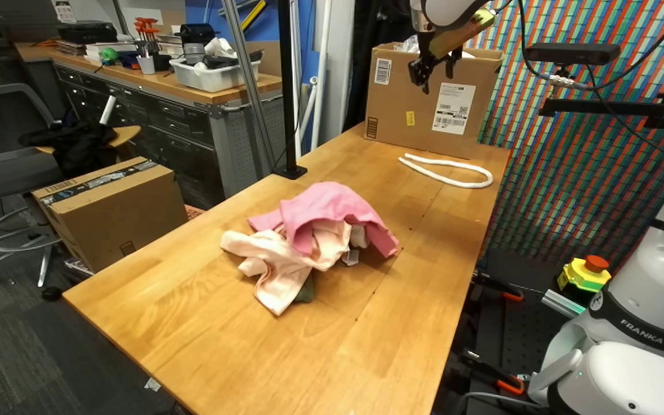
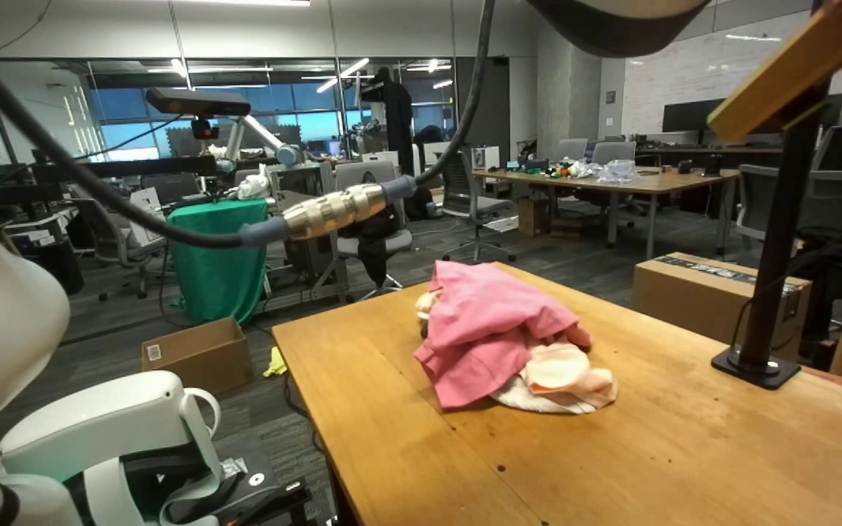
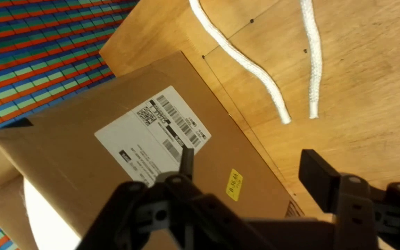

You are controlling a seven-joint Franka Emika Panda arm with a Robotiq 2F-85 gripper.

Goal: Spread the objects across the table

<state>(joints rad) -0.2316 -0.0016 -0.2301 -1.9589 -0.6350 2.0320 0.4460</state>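
Note:
A pink cloth (image 1: 338, 207) lies heaped over a peach cloth (image 1: 277, 262) in the middle of the wooden table (image 1: 251, 357). The pink cloth (image 2: 494, 314) and peach cloth (image 2: 567, 372) also show in an exterior view. A bit of dark green cloth (image 1: 306, 292) peeks out beneath; the rest of it is hidden. A white rope (image 1: 467, 184) lies in a loop near the cardboard box. Its two ends show in the wrist view (image 3: 245, 61). My gripper (image 1: 438, 82) is open and empty, raised in front of the box. Its spread fingers show in the wrist view (image 3: 247, 173).
A large open cardboard box (image 1: 407, 98) stands at the table's end, close beneath my gripper in the wrist view (image 3: 99, 107). A black post (image 1: 290, 172) stands at the table's long edge. A camera on a bracket (image 1: 573, 53) sits beside the arm.

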